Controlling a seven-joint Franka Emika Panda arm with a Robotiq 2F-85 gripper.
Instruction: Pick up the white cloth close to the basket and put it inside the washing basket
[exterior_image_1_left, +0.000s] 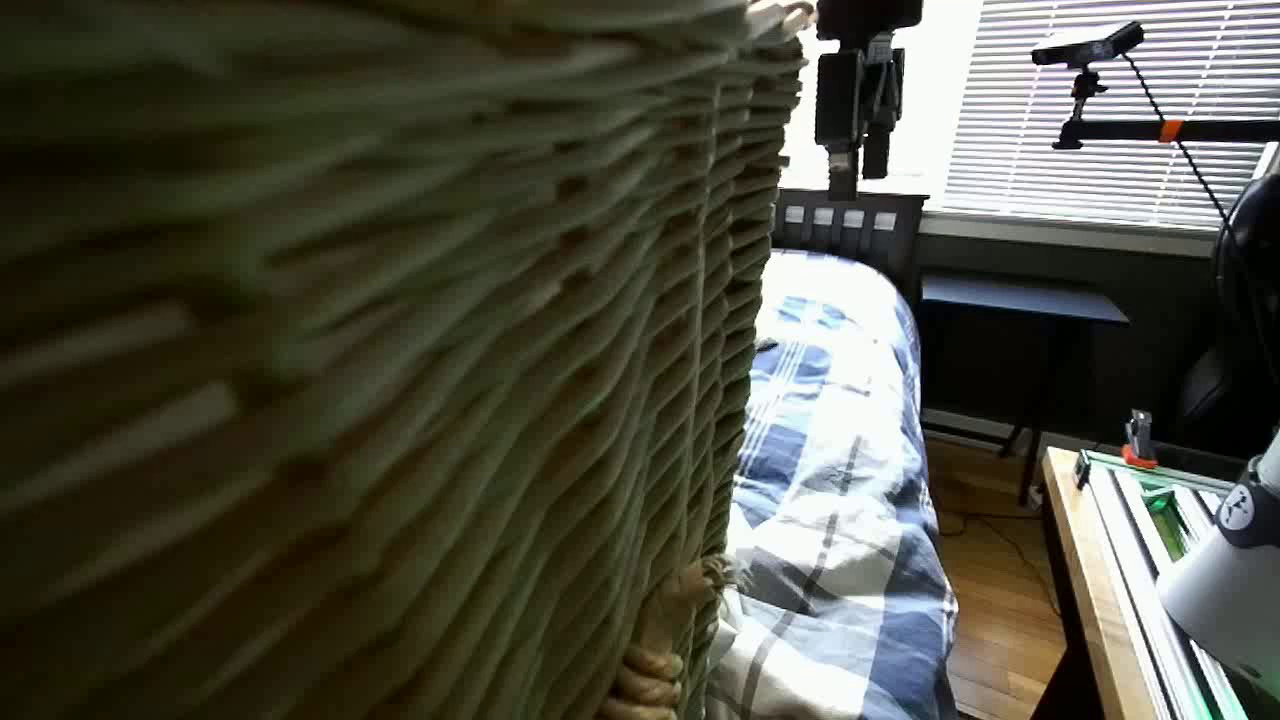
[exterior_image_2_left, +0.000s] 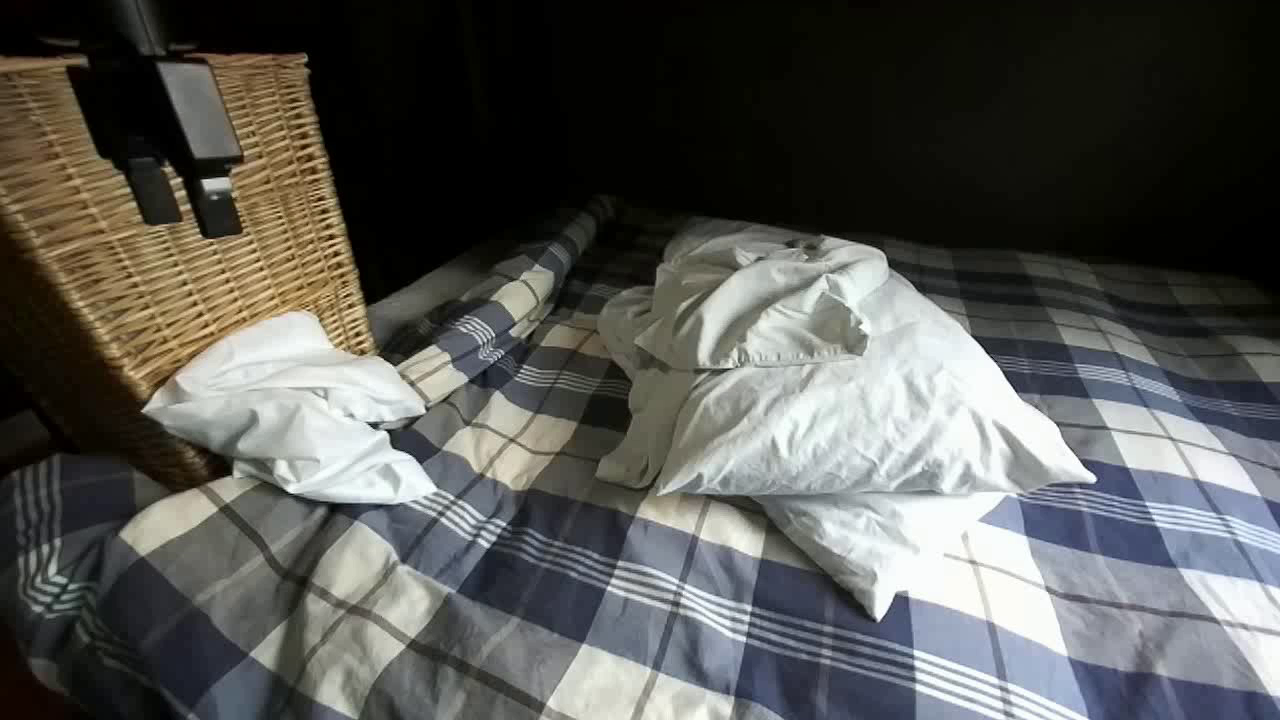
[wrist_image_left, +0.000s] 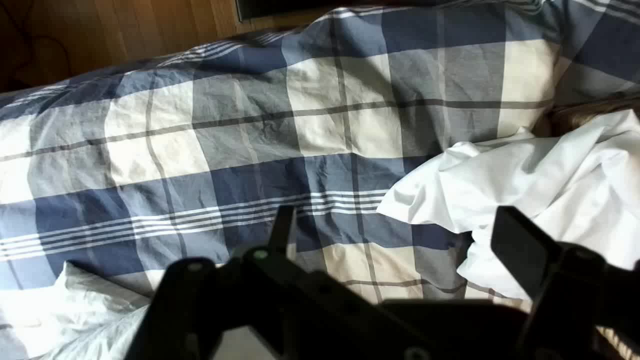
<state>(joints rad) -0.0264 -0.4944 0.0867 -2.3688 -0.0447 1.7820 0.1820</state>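
Observation:
The white cloth (exterior_image_2_left: 290, 400) lies crumpled on the bed against the foot of the tall wicker washing basket (exterior_image_2_left: 270, 200). In the wrist view the cloth (wrist_image_left: 540, 175) is at the right, partly behind a finger. In an exterior view the basket (exterior_image_1_left: 480, 380) fills the left side and the cloth does not show. My gripper (exterior_image_2_left: 190, 208) points down, open and empty, well above the bed; it also shows in an exterior view (exterior_image_1_left: 860, 170) beside the basket's upper edge. In the wrist view the gripper (wrist_image_left: 395, 220) has its fingers wide apart, with the right finger over the cloth. The basket's inside is hidden.
A pile of white cloths (exterior_image_2_left: 850, 420) lies on the plaid bedspread (exterior_image_2_left: 560, 600); its edge shows in the wrist view (wrist_image_left: 90, 305). A wooden workbench (exterior_image_1_left: 1085, 560) and a camera on an arm (exterior_image_1_left: 1090, 45) stand beside the bed. A headboard (exterior_image_1_left: 850, 230) is behind.

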